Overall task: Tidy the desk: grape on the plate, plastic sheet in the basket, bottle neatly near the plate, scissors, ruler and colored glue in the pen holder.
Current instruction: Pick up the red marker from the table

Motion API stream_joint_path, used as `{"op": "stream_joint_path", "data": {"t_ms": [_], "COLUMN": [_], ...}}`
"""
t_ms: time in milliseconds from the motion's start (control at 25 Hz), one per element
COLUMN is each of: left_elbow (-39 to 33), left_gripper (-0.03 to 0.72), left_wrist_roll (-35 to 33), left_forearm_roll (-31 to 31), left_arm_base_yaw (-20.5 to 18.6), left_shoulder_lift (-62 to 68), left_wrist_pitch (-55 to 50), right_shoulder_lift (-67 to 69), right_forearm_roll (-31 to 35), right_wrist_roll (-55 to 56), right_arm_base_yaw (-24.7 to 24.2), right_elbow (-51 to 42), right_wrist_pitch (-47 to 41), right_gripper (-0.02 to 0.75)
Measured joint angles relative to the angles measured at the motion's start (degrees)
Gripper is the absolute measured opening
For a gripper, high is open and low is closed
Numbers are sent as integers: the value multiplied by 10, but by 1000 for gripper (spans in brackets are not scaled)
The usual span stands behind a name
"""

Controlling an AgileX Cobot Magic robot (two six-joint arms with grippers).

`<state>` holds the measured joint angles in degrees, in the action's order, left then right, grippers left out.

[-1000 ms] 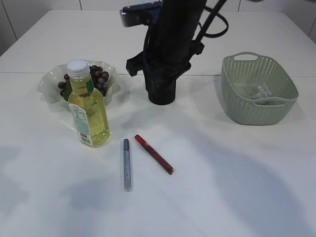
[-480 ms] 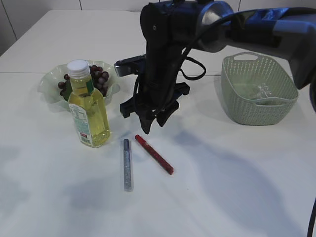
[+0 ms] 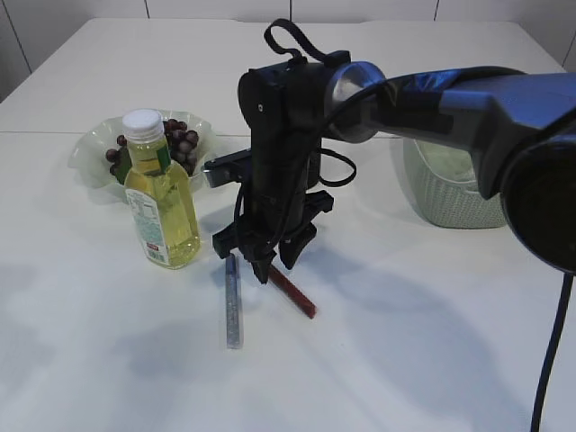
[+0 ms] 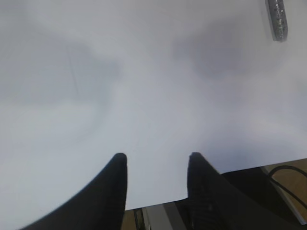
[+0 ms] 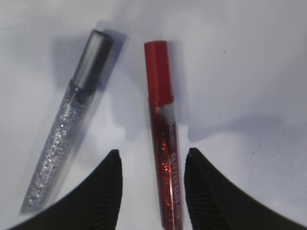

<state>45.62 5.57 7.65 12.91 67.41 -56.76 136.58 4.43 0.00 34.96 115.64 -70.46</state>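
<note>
My right gripper (image 3: 274, 267) (image 5: 152, 158) hangs open just above the table, its fingers either side of the red glue stick (image 5: 163, 139) (image 3: 298, 296) without touching it. The silver glue stick (image 5: 64, 139) (image 3: 232, 304) lies just to its left. The yellow bottle (image 3: 162, 202) stands upright in front of the plate (image 3: 90, 153), which holds the grapes (image 3: 180, 137). My left gripper (image 4: 156, 160) is open over bare table. The pen holder is hidden behind the right arm. Scissors, ruler and plastic sheet are out of view.
The green basket (image 3: 450, 202) stands at the right, mostly covered by the right arm. The table's near edge (image 4: 158, 203) runs just under the left gripper. The silver glue's tip (image 4: 277, 19) shows at the top right of the left wrist view.
The right arm has come down over the red glue stick, jaws staying open. Bottle, plate and glue sticks have not moved.
</note>
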Motion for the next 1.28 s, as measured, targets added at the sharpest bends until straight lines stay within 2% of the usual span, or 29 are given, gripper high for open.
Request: {"op": "stream_joint_path", "data": {"t_ms": [320,1080,1200,1280], "left_elbow": [0,0,0,0], "left_gripper": [308,308,308,308], "left_wrist_roll": [0,0,0,0], "left_forearm_roll": [-5,-5,-5,-5], "left_arm_base_yaw": [0,0,0,0], "left_shoulder_lift": [0,0,0,0], "left_wrist_pitch": [2,3,3,3], "right_shoulder_lift": [10,26,29,29], "right_forearm_roll": [-19,-21,-21,-21], "right_wrist_roll": [0,0,0,0], "right_arm_base_yaw": [7,7,7,7], "right_elbow": [0,0,0,0], "right_wrist_pitch": [1,3,3,4], "right_gripper": [352,351,325,272]}}
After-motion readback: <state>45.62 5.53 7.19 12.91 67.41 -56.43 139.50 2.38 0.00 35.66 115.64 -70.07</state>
